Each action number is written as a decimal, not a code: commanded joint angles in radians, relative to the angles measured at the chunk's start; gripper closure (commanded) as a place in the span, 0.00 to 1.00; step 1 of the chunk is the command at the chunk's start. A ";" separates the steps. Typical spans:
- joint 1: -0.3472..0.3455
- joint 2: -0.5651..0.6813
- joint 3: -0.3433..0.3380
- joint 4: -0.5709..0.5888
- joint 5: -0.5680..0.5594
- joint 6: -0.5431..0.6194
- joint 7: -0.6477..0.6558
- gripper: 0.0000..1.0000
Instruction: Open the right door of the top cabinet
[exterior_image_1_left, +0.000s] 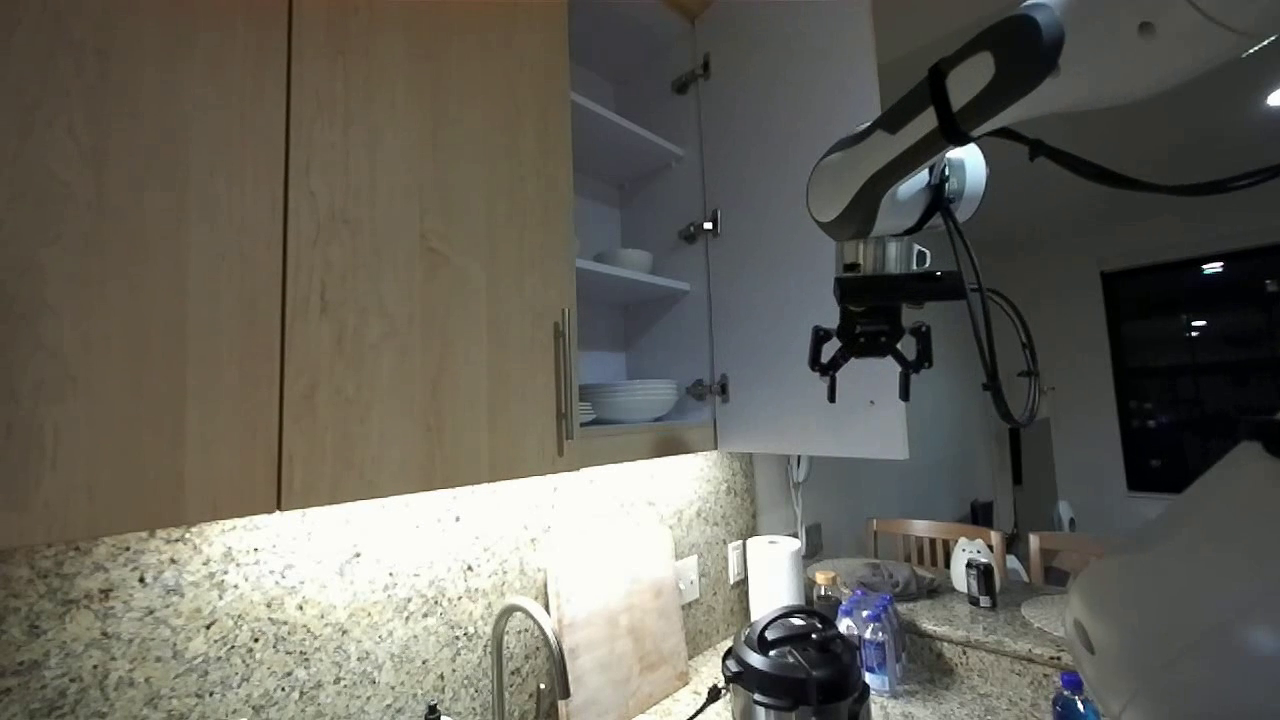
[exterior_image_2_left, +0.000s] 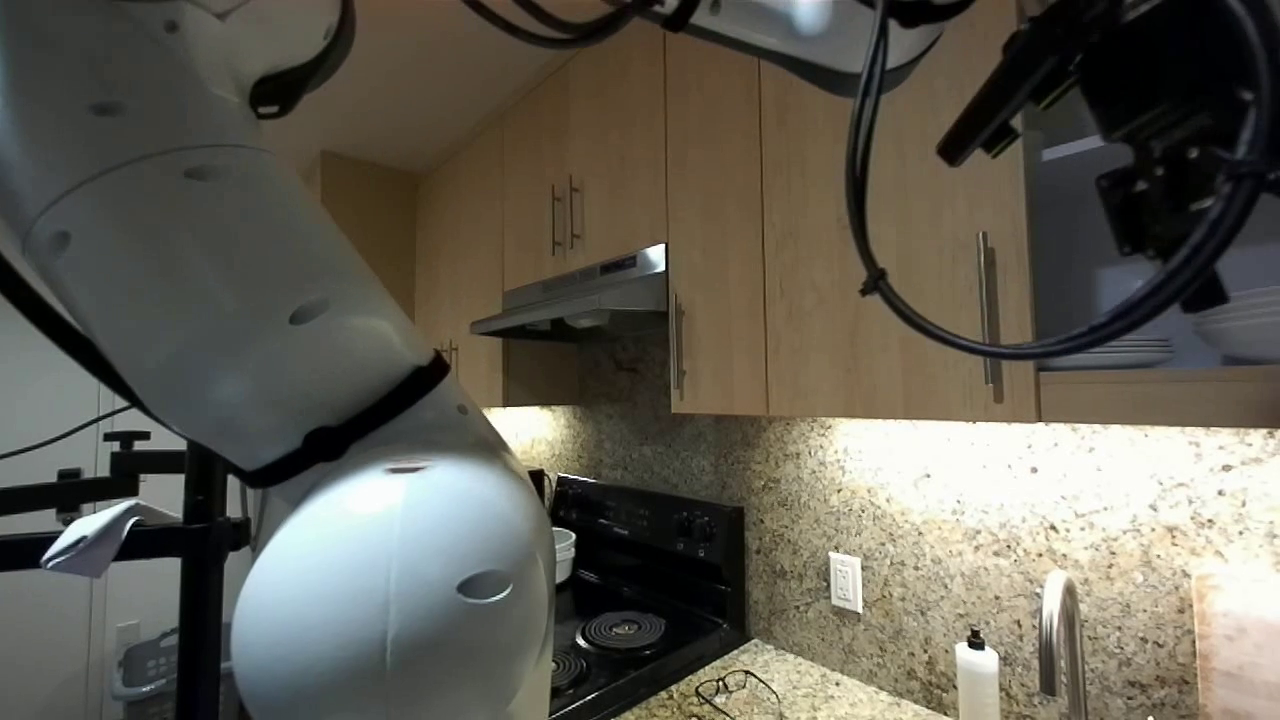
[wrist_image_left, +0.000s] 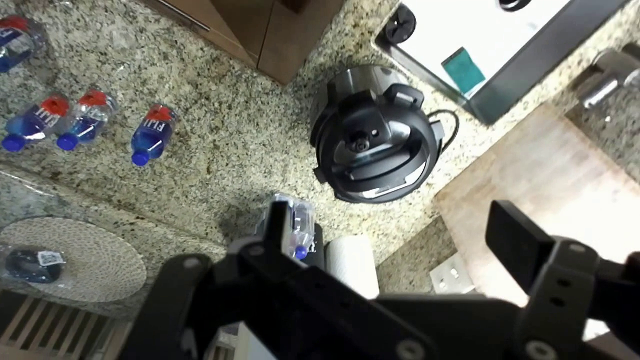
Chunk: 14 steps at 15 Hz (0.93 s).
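The right door (exterior_image_1_left: 785, 230), a tall, narrow slab of light tan wood with a paler inner face, stands swung far out from the top cabinet (exterior_image_1_left: 650, 441), a wall-mounted light tan wood unit with flat slab fronts. The opening is judged complete; at most, withdrawal of the tool would remain. That black, two-jawed metal tool (exterior_image_1_left: 868, 388) appears in front of the inner face, its jaws wide apart with nothing between them; no contact with the door can be made out.

Counts: one opened door, carried on three metal hinges (exterior_image_1_left: 707, 225); two visible white shelves (exterior_image_1_left: 635, 285), the lower bearing one round white bowl (exterior_image_1_left: 625, 261); beneath, a stack of white dishes (exterior_image_1_left: 628, 402), too overlapped to number. One slim vertical metal handle (exterior_image_1_left: 567, 375) marks the closed tan wood panel (exterior_image_1_left: 430, 230) beside the opening. On the speckled granite worktop (wrist_image_left: 215, 185), the wrist view shows one black-lidded steel pressure cooker (wrist_image_left: 377, 145), one white paper roll (wrist_image_left: 352, 267) and four blue-capped plastic bottles (wrist_image_left: 152, 132), the leftmost cut by the edge. A bottle cluster of clear plastic (exterior_image_1_left: 878, 648) near the roll cannot be counted reliably.
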 joint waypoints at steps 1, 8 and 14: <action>0.020 -0.151 0.046 -0.117 -0.031 -0.069 -0.118 0.00; 0.123 -0.301 0.129 -0.199 -0.105 -0.128 -0.264 0.00; 0.162 -0.306 0.129 -0.180 -0.102 -0.121 -0.256 0.00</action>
